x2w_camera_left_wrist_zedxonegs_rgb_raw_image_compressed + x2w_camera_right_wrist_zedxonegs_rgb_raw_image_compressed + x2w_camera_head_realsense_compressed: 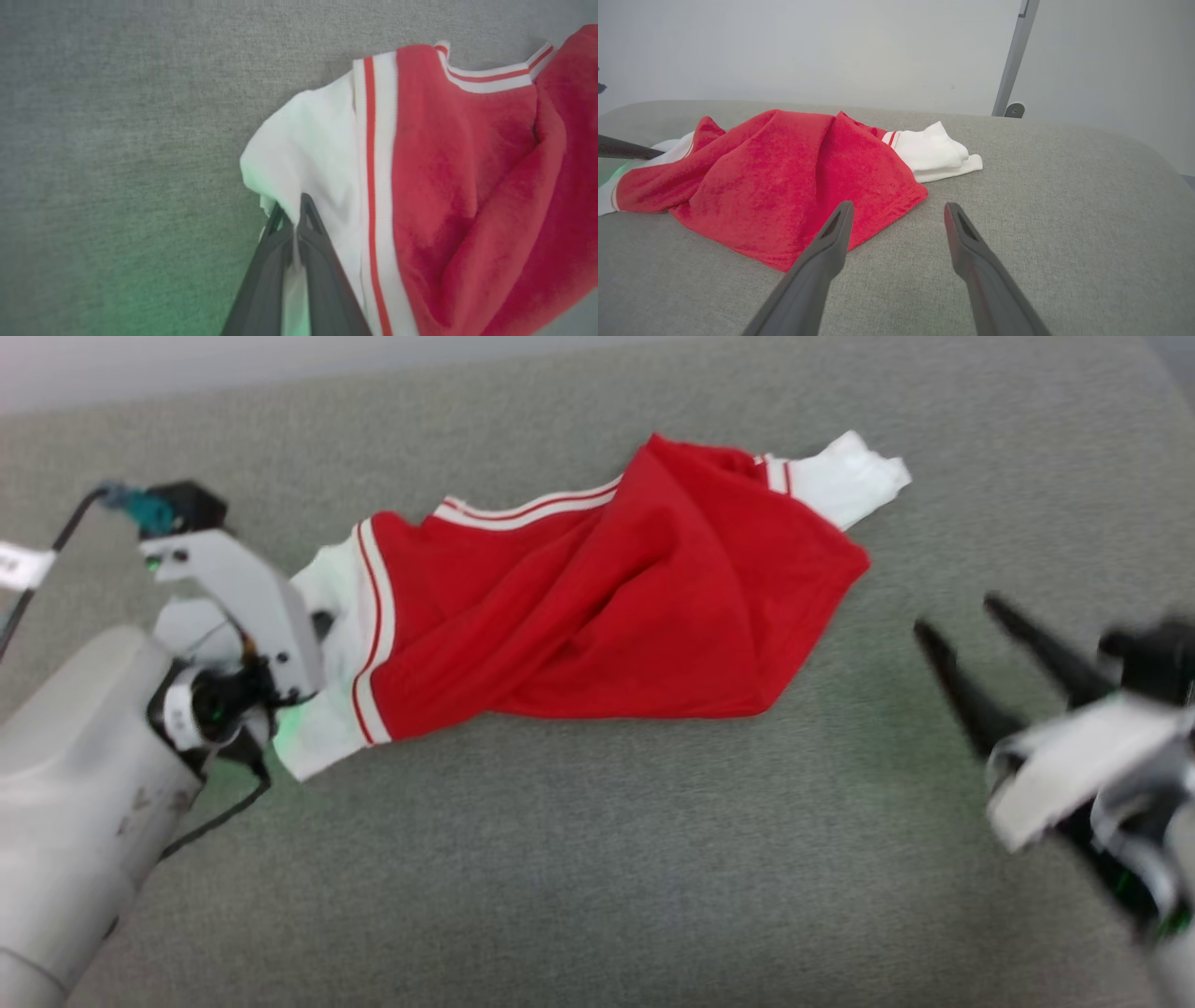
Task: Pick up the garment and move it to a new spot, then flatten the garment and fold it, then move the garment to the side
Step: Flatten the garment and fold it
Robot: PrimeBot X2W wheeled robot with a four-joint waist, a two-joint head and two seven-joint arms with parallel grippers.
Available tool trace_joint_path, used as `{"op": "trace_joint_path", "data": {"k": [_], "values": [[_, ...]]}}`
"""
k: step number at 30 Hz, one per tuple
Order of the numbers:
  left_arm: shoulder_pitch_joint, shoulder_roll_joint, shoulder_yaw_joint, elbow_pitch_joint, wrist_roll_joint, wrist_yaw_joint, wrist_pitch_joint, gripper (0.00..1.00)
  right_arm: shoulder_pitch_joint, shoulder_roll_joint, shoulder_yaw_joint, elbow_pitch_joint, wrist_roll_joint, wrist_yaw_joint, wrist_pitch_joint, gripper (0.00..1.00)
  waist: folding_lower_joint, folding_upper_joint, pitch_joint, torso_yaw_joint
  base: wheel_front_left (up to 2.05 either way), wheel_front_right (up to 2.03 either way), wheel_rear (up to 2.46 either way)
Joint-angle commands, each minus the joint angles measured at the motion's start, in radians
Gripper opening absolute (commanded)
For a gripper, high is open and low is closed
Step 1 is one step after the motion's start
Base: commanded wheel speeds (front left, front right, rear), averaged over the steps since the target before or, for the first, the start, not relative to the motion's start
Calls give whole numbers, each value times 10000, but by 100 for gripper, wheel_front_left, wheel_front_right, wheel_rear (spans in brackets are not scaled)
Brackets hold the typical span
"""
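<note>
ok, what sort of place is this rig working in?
Probably a lab or test room rather than a home: a single red shirt lies on a grey padded surface, with a bare white wall behind it and a metal stand pole at the far edge.

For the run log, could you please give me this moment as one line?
garment: crumpled on grey surface | left gripper: shut on its white sleeve | right gripper: open, clear of cloth
</note>
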Motion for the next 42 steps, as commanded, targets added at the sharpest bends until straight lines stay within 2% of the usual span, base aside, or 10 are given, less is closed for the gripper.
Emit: {"op": "trace_joint_path", "data": {"k": [1,7,12,21,30,31,32,34,37,42], "values": [[-173,-170,-111,-60,157,-64,-17,0,-943,-444,152,469,343,-9,457,100,1,0,412,343,0,0,0],[-585,-572,-290,-152,418,-188,-74,0,-3706,-1449,1080,2780,1235,-9,2052,100,1,0,917,838,0,0,0],[-903,-847,-393,-118,588,-337,-103,0,-5581,-1693,1675,4907,1778,-7,3013,100,1,0,1257,1232,0,0,0],[-1204,-1104,-515,32,771,-497,-136,0,-7407,-1397,2438,6820,2547,-9,3637,100,1,0,1697,1579,0,0,0],[-1279,-1331,-614,513,836,-778,-195,0,-7898,-1167,3615,7826,3058,-9,4078,100,1,0,1935,1641,0,0,0],[-1291,-1362,-618,576,833,-807,-206,0,-7926,-1162,3705,7875,3127,-7,4055,88,1,0,1944,1644,0,0,0],[-1308,-1390,-615,634,830,-849,-217,0,-7961,-1166,3804,7899,3149,-7,4021,47,1,0,1950,1646,0,0,0],[-1357,-1439,-619,748,830,-919,-232,0,-7986,-1187,3966,7962,3297,-7,3918,0,1,0,1945,1640,0,0,0],[-1387,-1497,-576,903,777,-1059,-326,0,-8073,-1284,4054,8053,3509,-9,3493,0,1,0,1884,1616,0,0,0],[-1555,-1615,-257,1087,674,-1352,-955,0,-8432,-1345,3856,8332,3722,-9,2076,0,1,0,1633,1597,0,0,0]]}}
